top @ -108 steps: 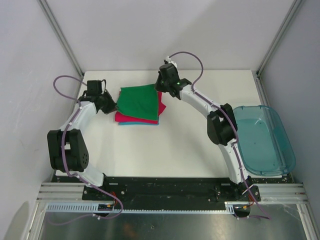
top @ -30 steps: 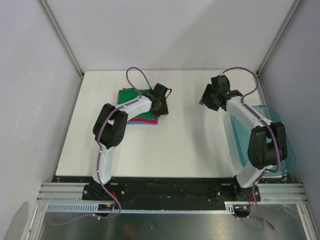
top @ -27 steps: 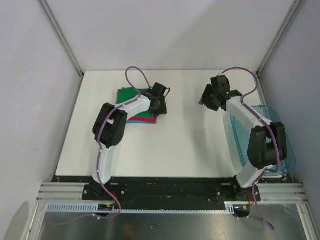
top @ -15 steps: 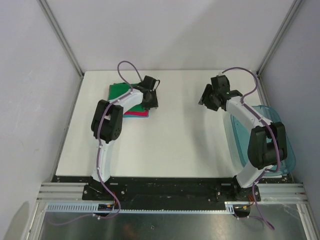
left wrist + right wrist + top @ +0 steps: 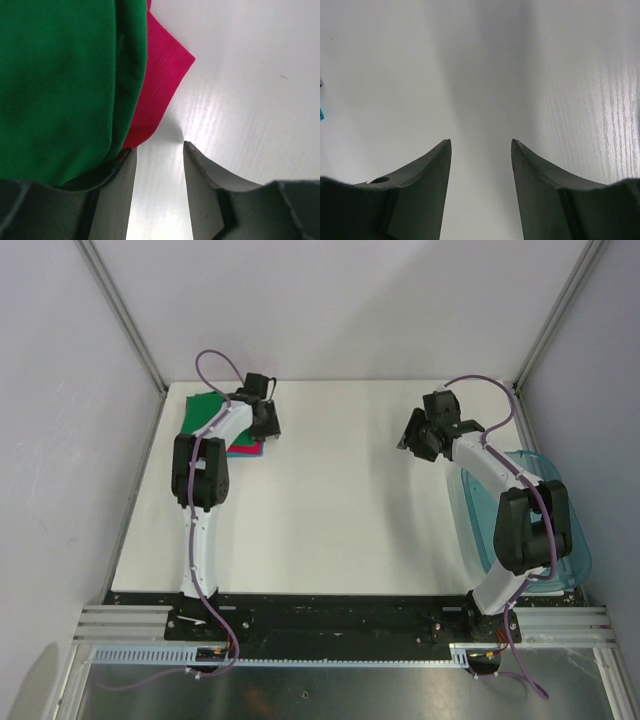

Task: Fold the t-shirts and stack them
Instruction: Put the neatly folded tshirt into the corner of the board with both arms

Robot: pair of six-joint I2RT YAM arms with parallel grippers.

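Observation:
The folded t-shirts lie stacked at the table's far left corner: the green shirt (image 5: 205,412) on top, the magenta-red shirt (image 5: 244,448) showing beneath it. In the left wrist view the green shirt (image 5: 55,85) fills the upper left and the magenta-red corner (image 5: 160,80) sticks out from under it. The light blue shirt does not clearly show. My left gripper (image 5: 262,430) (image 5: 159,147) is open and holds nothing; its left finger (image 5: 117,172) rests against the stack's edge. My right gripper (image 5: 410,440) (image 5: 481,141) is open and empty over bare table.
A translucent blue-green plastic bin (image 5: 545,530) sits at the table's right edge beside the right arm; a sliver of it shows in the right wrist view (image 5: 321,114). Grey walls and metal posts (image 5: 120,310) border the table.
The left arm has swung from the table's middle back toward the far left corner, and the shirt stack has slid left with it. The right arm has stayed still over the last second.

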